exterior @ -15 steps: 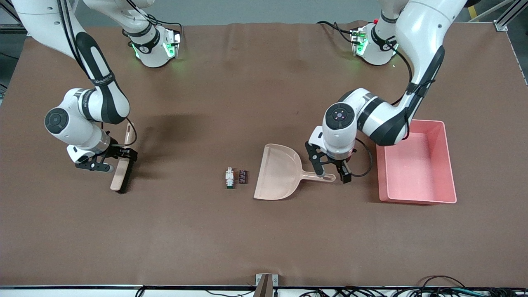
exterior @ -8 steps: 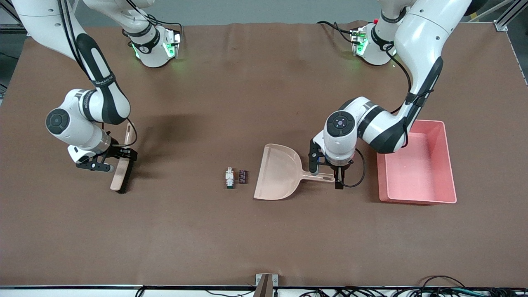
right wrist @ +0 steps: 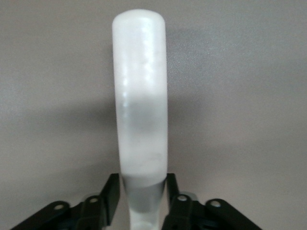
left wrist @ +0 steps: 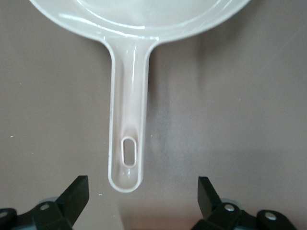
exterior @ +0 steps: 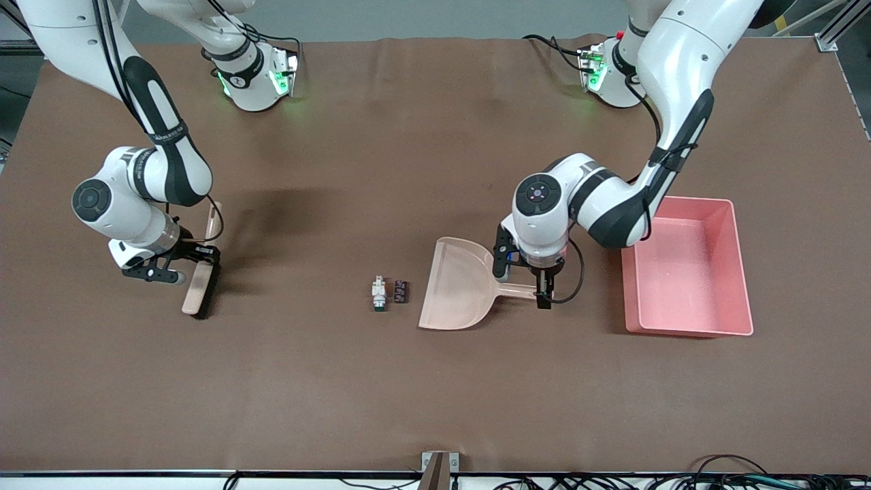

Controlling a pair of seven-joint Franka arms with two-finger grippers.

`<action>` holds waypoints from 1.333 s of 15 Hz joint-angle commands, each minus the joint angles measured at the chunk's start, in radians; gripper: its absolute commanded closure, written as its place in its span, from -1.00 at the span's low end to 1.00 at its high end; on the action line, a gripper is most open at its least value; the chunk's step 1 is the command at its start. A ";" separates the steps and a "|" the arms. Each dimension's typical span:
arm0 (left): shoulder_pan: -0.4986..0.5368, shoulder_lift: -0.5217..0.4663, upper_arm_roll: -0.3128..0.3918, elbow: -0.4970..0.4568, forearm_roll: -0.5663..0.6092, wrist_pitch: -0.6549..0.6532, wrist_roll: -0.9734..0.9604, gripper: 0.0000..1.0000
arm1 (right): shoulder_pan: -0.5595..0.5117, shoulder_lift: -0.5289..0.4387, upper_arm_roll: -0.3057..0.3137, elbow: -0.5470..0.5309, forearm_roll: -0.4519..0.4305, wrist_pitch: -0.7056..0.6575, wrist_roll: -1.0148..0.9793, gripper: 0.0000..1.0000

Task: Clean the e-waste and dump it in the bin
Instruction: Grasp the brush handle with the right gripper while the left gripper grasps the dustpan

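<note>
The e-waste lies mid-table: a white part with a green end (exterior: 378, 293) and a dark block (exterior: 401, 291) beside it. Both sit just off the wide mouth of the beige dustpan (exterior: 459, 286), toward the right arm's end. My left gripper (exterior: 522, 282) (left wrist: 141, 189) hangs open over the dustpan's handle (left wrist: 128, 120), a finger on each side and not touching it. The pink bin (exterior: 680, 279) stands toward the left arm's end. My right gripper (exterior: 194, 262) (right wrist: 141, 184) is shut on a beige brush (exterior: 197, 294) (right wrist: 140, 96) with dark bristles.
The brown table mat (exterior: 435, 381) spreads wide between the brush and the e-waste. A small bracket (exterior: 439, 469) sits at the table's edge nearest the front camera. Both arm bases stand along the edge farthest from that camera.
The right gripper's fingers have closed onto the brush. The left gripper has shifted along the dustpan's handle toward the pan and stays open.
</note>
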 commanded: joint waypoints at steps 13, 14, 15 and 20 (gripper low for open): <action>-0.089 0.151 0.006 0.168 0.003 -0.025 -0.038 -0.96 | 0.050 -0.022 0.009 0.108 0.055 -0.169 0.008 0.99; -0.089 0.159 0.006 0.180 0.001 -0.025 -0.039 -0.95 | 0.070 -0.029 0.008 0.107 0.083 -0.171 0.018 0.99; -0.091 0.167 0.006 0.189 0.000 -0.025 -0.043 -0.95 | 0.081 -0.036 0.008 0.107 0.088 -0.174 0.027 0.99; -0.109 0.175 0.004 0.202 -0.007 -0.027 -0.061 -0.87 | 0.171 -0.132 0.008 0.084 0.091 -0.177 0.180 0.99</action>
